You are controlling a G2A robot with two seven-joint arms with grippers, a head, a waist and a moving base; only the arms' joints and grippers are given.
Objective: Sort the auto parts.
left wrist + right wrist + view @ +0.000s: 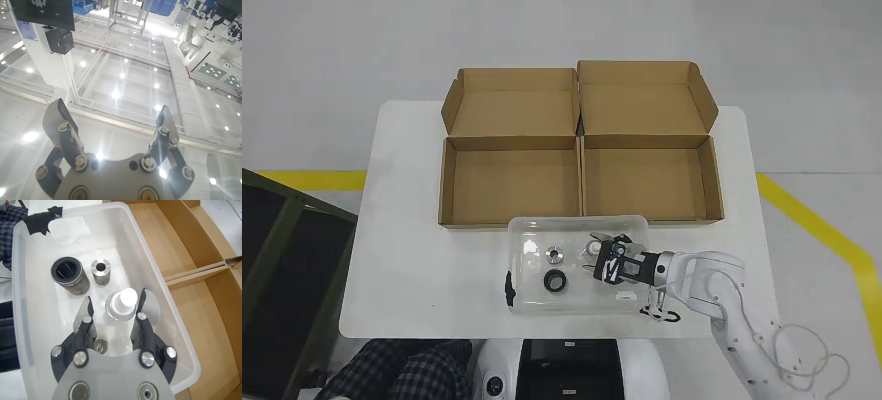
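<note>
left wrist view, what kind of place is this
Probably a big factory-style hall or robot test floor: a high gridded ceiling with rows of round lights, a yellow line on the floor, and a white work table.

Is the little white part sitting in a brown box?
No, the white part stands upright in the clear plastic bin, between the open jaws of the right gripper.

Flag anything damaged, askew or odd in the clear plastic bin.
A ragged strip of black tape and a torn white paper label sit on the end wall of the clear plastic bin. Nothing else stands out.
</note>
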